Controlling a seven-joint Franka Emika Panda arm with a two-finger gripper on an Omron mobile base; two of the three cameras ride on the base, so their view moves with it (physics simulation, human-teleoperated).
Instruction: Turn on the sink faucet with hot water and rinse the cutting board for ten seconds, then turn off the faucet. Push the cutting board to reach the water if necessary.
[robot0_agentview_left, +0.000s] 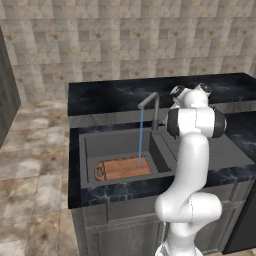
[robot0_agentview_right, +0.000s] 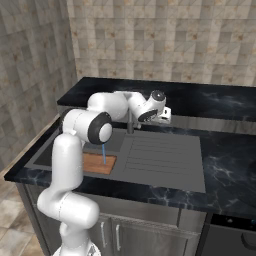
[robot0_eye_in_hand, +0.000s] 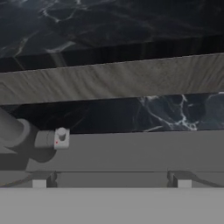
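Note:
The sink faucet (robot0_agentview_left: 154, 108) stands behind the sink (robot0_agentview_left: 88, 150), its spout bent out over the basin. The water (robot0_agentview_left: 140, 135) runs in a thin blue stream from the spout tip onto the right part of the cutting board (robot0_agentview_left: 122, 169), which lies flat on the basin floor. From the right, the water (robot0_agentview_right: 103, 152) lands on the cutting board (robot0_agentview_right: 98, 163) beside my arm. My gripper (robot0_eye_in_hand: 111, 183) is open with nothing between its fingers. It hovers just right of the faucet stem (robot0_eye_in_hand: 9, 129), level with the small side lever (robot0_eye_in_hand: 60, 138), and does not touch it.
The ribbed drainboard (robot0_agentview_right: 161, 155) lies right of the basin. A raised black marbled ledge (robot0_eye_in_hand: 109, 26) with a grey front band (robot0_eye_in_hand: 113, 78) runs behind the faucet. My own arm (robot0_agentview_left: 192, 150) arches over the counter's front edge. The tiled wall (robot0_agentview_left: 125, 40) rises behind.

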